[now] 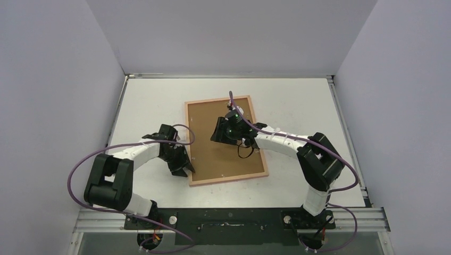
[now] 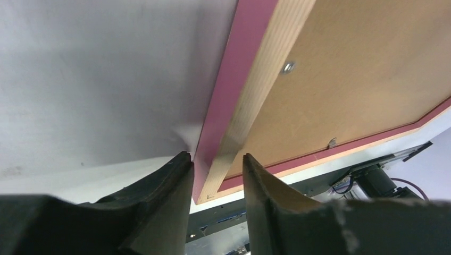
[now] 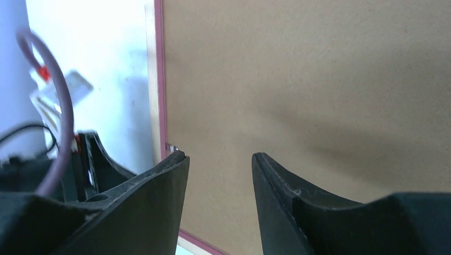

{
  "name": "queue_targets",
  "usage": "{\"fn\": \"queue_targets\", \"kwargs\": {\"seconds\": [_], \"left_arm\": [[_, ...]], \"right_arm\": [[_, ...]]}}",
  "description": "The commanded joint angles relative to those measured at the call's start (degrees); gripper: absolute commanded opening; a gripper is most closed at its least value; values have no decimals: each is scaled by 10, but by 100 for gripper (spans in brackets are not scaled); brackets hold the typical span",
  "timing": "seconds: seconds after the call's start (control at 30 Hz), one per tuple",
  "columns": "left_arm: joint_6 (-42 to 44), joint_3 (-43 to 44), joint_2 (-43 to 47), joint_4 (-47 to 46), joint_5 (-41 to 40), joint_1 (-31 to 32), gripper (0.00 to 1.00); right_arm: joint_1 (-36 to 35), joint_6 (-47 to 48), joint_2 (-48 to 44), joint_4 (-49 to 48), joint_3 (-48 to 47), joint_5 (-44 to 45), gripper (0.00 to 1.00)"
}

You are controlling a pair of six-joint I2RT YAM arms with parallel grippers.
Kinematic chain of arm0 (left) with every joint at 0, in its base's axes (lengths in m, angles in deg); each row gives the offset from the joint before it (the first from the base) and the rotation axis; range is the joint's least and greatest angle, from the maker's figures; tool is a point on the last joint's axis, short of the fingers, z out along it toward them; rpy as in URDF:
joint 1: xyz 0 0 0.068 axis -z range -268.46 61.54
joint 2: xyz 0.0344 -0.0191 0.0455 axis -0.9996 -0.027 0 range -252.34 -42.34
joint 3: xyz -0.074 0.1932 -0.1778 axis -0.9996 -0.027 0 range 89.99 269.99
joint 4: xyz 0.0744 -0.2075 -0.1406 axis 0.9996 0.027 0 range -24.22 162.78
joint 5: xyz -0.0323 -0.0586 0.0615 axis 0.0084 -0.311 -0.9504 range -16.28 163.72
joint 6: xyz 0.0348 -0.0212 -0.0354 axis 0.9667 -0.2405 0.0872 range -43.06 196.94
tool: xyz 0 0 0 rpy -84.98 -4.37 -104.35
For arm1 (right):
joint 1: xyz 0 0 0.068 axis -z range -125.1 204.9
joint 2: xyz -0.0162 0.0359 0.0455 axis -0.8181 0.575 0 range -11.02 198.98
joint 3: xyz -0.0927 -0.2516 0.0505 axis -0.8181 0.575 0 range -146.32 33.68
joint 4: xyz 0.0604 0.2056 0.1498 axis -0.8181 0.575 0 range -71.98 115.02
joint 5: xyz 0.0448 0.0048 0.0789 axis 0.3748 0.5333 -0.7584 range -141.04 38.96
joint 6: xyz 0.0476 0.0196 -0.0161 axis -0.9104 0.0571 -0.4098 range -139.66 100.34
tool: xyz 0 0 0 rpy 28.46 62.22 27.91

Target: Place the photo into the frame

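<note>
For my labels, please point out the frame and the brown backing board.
the frame (image 2: 233,79): left wrist view, on its pink edge.
the brown backing board (image 3: 319,79): right wrist view, on its bare surface.

One frame (image 1: 228,180), one backing board (image 1: 223,162), two hands (image 2: 217,175) (image 3: 219,175), one table (image 1: 151,103).

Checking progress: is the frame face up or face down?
Face down: the frame shows its pale wood back, brown backing board filling it.

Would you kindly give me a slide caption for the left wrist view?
Left gripper straddling a rail, near its corner, of the face-down pink frame, brown backing board set inside it.
</note>
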Motion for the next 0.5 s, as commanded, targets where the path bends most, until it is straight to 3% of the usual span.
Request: {"fn": "queue_targets", "kwargs": {"seconds": [0.0, 0.1, 0.2, 0.47], "left_arm": [[-61, -14, 67, -24, -34, 18, 46], [-58, 1, 98, -34, -45, 16, 58], [-40, 33, 103, -28, -67, 12, 63], [-6, 110, 18, -43, -54, -60, 65]], "right_arm": [[11, -82, 15, -34, -38, 39, 48], [16, -79, 28, -30, -55, 31, 48], [20, -76, 31, -33, -66, 33, 48], [22, -67, 82, -44, -141, 22, 49]]}}
